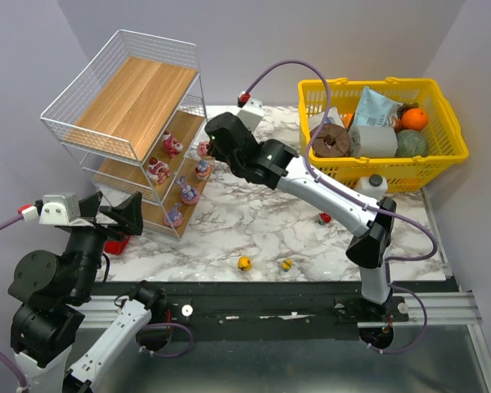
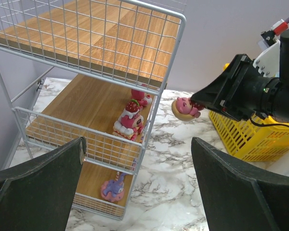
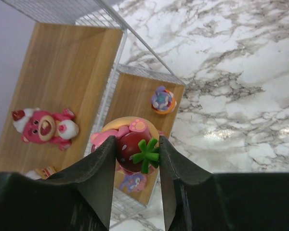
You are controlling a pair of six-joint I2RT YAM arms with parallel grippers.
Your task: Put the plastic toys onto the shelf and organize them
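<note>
1. Toy (image 2: 184, 107), pink with a strawberry, is pinched in the right claw (image 3: 136, 141), just beside the shelf (image 1: 139, 94), level with its middle tier.
2. The left claw (image 2: 138, 144) hangs wide open, empty, facing the shelf.
3. Two yellow ducks (image 1: 244, 263) lie on the table (image 1: 254, 221).

pale walls, marble table

a back wall (image 1: 311, 33) in flat pale lilac-grey meets a left wall (image 1: 16, 65) and a right wall (image 1: 483, 82) of the same tone, closing the scene on three sides. no window shows. the table top (image 1: 254, 221) is white marble-patterned with grey-brown veins. along its near edge runs a black strip (image 1: 270, 288), and just beyond that a silver metal rail (image 1: 442, 307). lower still lies a dull grey surface (image 1: 311, 360). the light is even and soft, shadows faint, with a mild sheen on the marble in the right wrist view.
</note>
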